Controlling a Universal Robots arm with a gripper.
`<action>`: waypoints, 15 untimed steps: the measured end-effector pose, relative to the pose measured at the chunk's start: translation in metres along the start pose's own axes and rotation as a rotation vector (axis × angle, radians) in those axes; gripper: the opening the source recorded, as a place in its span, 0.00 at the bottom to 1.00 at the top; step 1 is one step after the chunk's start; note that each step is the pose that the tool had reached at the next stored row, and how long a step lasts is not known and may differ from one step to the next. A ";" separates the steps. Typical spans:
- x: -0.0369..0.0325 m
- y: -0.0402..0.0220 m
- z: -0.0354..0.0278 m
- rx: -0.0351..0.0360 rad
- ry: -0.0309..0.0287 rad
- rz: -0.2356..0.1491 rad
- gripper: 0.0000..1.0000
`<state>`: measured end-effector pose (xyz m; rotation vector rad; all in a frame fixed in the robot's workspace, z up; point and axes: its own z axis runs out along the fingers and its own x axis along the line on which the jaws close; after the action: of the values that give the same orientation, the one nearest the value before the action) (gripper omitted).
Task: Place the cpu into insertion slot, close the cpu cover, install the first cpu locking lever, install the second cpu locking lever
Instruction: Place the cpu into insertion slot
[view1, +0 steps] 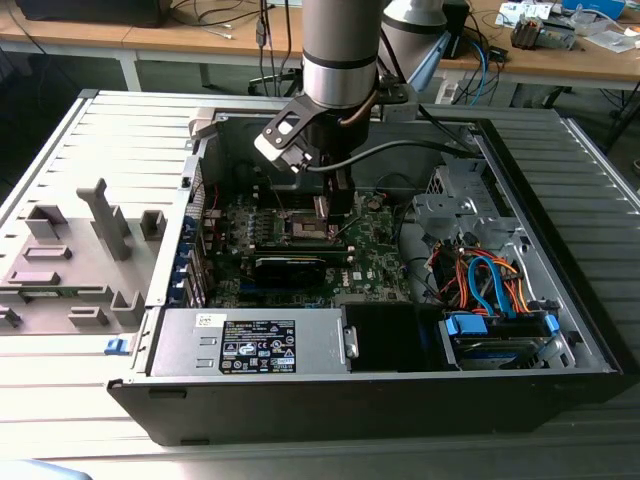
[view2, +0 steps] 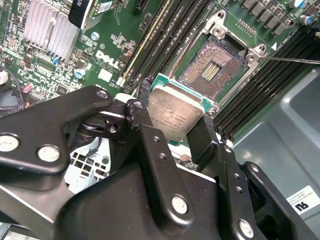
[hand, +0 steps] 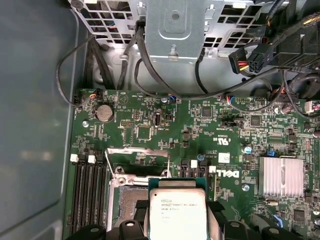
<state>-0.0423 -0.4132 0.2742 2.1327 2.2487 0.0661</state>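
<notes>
Grey slatted tabletop (view1: 90, 400) carries an open computer case (view1: 330, 405), where the pincer (view2: 170, 122) is clamped on the cpu (view2: 176, 114) (silvery top showing) near the bare insertion slot (view2: 210, 69).

Even room light (case (view1: 350, 405) interior dimmer)

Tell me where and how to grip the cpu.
Take the cpu by two opposite thin edges, coming from above its flat metal top, as the gripper does. It is a thin square, and its underside must meet the insertion slot.
</notes>
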 end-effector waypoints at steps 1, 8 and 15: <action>0.0000 0.0000 0.0000 0.0000 -0.0002 0.003 0.55; 0.0004 -0.0001 0.0003 -0.0001 -0.0001 0.006 0.55; 0.0023 -0.0007 0.0001 0.0000 -0.0004 0.006 0.55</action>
<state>-0.0430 -0.4110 0.2741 2.1398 2.2418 0.0659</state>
